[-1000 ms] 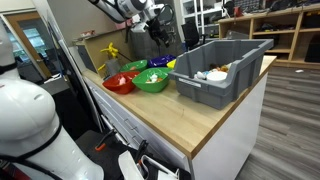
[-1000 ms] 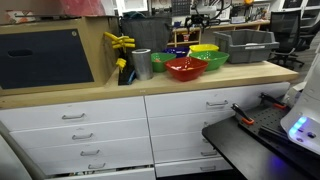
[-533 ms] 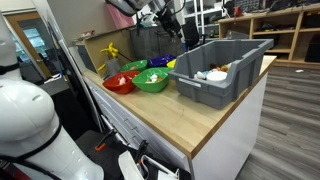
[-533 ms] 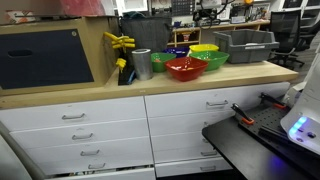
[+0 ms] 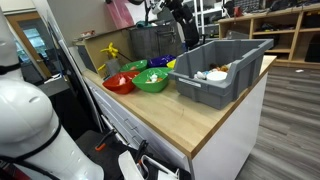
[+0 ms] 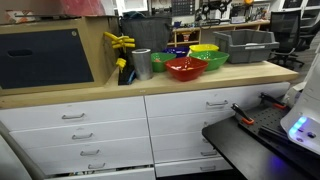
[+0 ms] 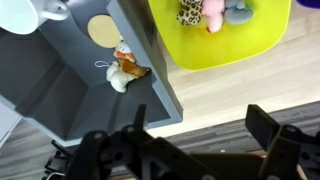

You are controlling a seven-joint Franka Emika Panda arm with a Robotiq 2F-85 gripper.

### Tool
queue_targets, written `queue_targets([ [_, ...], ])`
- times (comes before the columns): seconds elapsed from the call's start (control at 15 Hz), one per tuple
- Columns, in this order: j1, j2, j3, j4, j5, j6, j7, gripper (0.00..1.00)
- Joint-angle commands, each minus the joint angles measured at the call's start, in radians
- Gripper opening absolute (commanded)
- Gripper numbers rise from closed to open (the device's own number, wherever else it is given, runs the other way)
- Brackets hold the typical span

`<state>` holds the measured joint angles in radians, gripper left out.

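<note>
In the wrist view my gripper [image 7: 200, 132] is open and empty, its two dark fingers wide apart above the wooden counter's far edge. Below it are a yellow bowl [image 7: 262, 50] holding a few small toys and the grey bin [image 7: 80, 85], which holds a tan disc, a white cup and a small toy. In an exterior view the gripper [image 5: 183, 22] hangs high above the back of the counter, between the bowls and the grey bin [image 5: 222, 68]. It touches nothing.
Red [image 5: 118, 84], green [image 5: 151, 80] and yellow bowls stand together on the wooden counter [image 5: 190, 115]. A metal cup [image 6: 142, 64] and a yellow clamp-like object [image 6: 119, 42] stand beside them. A wire basket [image 5: 150, 42] stands behind. White drawers are below.
The arm has moved across the back of the counter from above the bowls toward the grey bin. The gripper stays open and empty. Nothing on the counter has moved.
</note>
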<state>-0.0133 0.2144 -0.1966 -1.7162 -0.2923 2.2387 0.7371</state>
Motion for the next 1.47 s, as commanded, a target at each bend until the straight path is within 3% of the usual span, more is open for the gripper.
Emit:
queue_targets([
  [0.0,-0.018,-0.002,-0.014,0.038,-0.041,-0.086,0.037,1.00],
  [0.33,-0.056,-0.009,-0.045,0.026,-0.085,-0.134,0.057,1.00],
  [1.27,-0.125,-0.077,-0.036,-0.170,0.045,-0.195,-0.042,1.00],
  [1.33,-0.130,-0.086,-0.037,-0.187,0.067,-0.195,-0.060,0.95],
  [1.4,-0.131,-0.098,-0.038,-0.198,0.082,-0.203,-0.069,0.79],
])
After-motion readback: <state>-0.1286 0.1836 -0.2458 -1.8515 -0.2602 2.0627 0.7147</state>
